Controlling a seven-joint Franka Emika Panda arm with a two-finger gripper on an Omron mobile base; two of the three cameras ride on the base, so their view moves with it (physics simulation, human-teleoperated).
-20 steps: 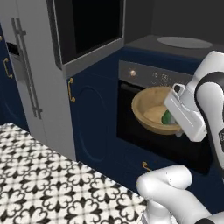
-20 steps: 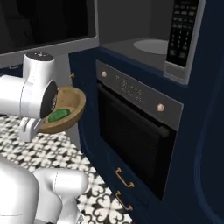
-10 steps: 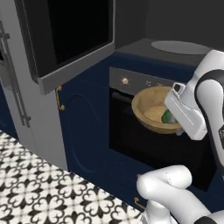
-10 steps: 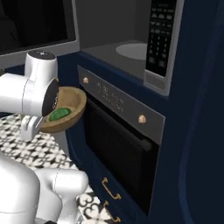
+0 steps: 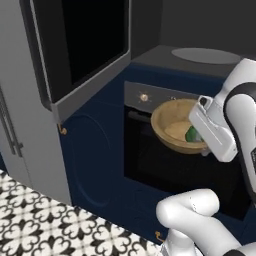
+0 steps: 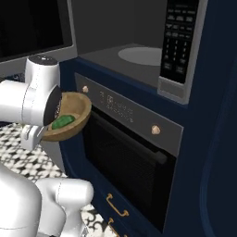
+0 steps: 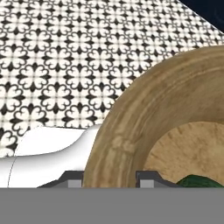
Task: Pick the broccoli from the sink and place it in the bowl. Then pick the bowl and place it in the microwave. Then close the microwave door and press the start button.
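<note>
One wooden bowl point(image 5: 176, 131) hangs in the air in front of the oven point(image 6: 134, 152), its rim pinched between the two fingers of the gripper point(image 7: 109, 178). The broccoli point(image 6: 63, 121) lies inside the bowl near the gripped edge. The microwave door point(image 5: 85, 50) stands swung open, and the microwave point(image 6: 152, 51) cavity sits above the oven.

arm — raised at mid height, elbow bent, hand tipped downward | gripper point(image 7: 108, 178) — fingers point(image 7: 72, 178) straddle the rim of the bowl point(image 7: 131, 127), one outside the wall, one inside, clamped on it | load — bowl carried off any surface
</note>
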